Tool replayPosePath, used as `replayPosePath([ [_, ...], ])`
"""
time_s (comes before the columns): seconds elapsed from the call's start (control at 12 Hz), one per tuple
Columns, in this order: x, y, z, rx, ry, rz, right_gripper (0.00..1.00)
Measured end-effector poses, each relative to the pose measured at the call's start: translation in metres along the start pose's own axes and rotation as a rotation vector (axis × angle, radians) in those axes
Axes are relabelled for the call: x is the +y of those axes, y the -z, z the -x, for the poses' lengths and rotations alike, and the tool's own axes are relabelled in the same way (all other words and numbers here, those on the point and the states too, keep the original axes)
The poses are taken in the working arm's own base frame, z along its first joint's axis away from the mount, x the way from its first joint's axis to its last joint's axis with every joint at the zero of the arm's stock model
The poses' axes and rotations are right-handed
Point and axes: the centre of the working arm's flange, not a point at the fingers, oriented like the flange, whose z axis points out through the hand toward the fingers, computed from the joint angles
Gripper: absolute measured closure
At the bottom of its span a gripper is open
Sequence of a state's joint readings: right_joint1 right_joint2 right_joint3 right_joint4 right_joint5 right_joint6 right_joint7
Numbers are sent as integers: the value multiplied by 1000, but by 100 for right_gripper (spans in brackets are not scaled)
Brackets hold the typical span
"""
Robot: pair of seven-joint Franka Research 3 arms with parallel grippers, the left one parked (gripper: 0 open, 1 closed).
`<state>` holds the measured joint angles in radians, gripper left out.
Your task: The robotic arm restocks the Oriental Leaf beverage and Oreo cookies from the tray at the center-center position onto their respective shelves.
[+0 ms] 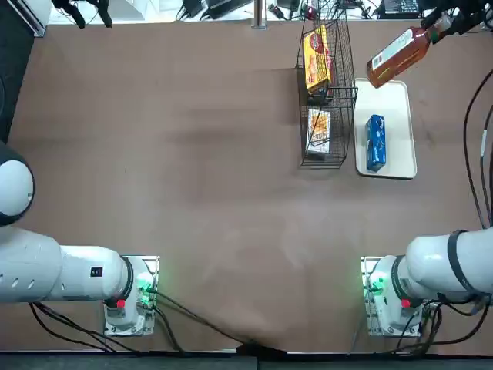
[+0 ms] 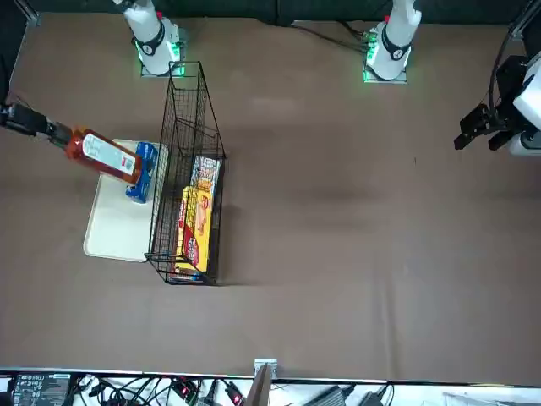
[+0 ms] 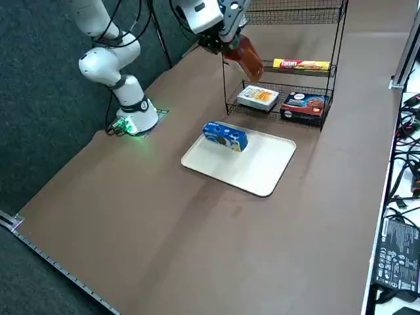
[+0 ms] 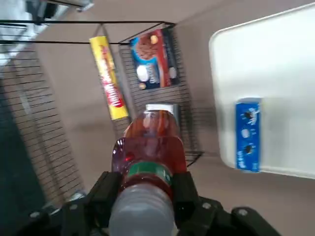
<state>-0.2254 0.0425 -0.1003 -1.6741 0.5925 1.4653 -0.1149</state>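
My right gripper (image 1: 439,27) (image 3: 226,36) (image 4: 143,189) is shut on the neck of the Oriental Leaf beverage (image 1: 397,55) (image 2: 106,155) (image 3: 244,58) (image 4: 152,142), a bottle of reddish-brown liquid. The bottle hangs tilted in the air over the far end of the white tray (image 1: 400,108) (image 3: 259,167), beside the black wire shelves (image 1: 327,100) (image 2: 190,169) (image 3: 283,86). The blue Oreo cookies (image 1: 375,142) (image 2: 142,172) (image 3: 225,136) (image 4: 247,134) lie on the tray's near part, apart from the gripper.
The shelves hold a yellow-and-red pack (image 1: 316,58) (image 3: 300,64) on a middle tier. On the bottom tier lie a white-and-orange box (image 3: 258,97) and a dark cookie box (image 3: 304,105). Cables and gear (image 3: 400,249) line the table's far edge.
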Motion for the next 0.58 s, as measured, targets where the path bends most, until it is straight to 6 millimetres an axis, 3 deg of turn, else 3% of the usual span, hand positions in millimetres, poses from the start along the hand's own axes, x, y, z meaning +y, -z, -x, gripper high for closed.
replayPosePath([
  [0.25,4,-2,14,-5,-14,-90,41],
  [0.58,7,-28,30,-46,40,-128,41],
])
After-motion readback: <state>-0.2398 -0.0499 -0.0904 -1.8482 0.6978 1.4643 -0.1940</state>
